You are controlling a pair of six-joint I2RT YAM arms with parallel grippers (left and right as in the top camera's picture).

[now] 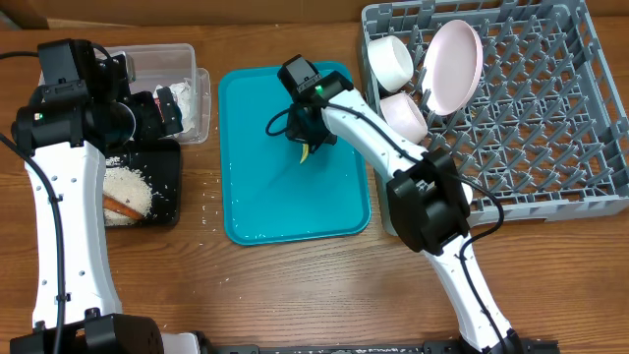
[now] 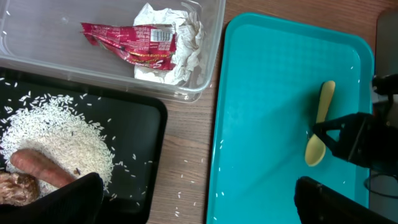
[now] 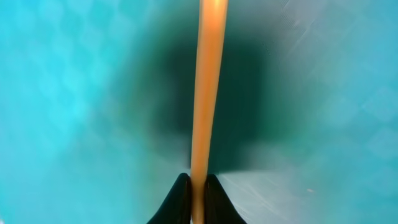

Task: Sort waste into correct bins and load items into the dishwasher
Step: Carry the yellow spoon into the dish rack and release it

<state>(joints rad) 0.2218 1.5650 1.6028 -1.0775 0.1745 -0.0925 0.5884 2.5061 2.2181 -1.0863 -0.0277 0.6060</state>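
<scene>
The pale yellow spoon point(image 1: 307, 152) lies on the teal serving tray point(image 1: 256, 197). My right gripper point(image 1: 305, 138) is shut on its handle point(image 3: 208, 93), fingertips point(image 3: 198, 182) pinching it. The spoon also shows in the left wrist view point(image 2: 320, 124). My left gripper point(image 2: 199, 208) is open and empty, above the black tray's right edge point(image 2: 155, 124). The clear tub point(image 2: 211, 37) holds the red wrapper point(image 2: 130, 40) and white napkin point(image 2: 183, 53). The black tray holds rice point(image 2: 56, 134), the orange-brown stick point(image 2: 37, 167) and the brown lump point(image 2: 15, 186). The cup is partly in view in the dish rack, behind my right arm.
The grey dish rack point(image 1: 550, 147) stands at the right with two white bowls point(image 1: 390, 59) point(image 1: 403, 113) and the pink-white plate point(image 1: 452, 64) upright in its left side. Loose rice grains point(image 2: 186, 177) lie on the wood between the black tray and the teal tray.
</scene>
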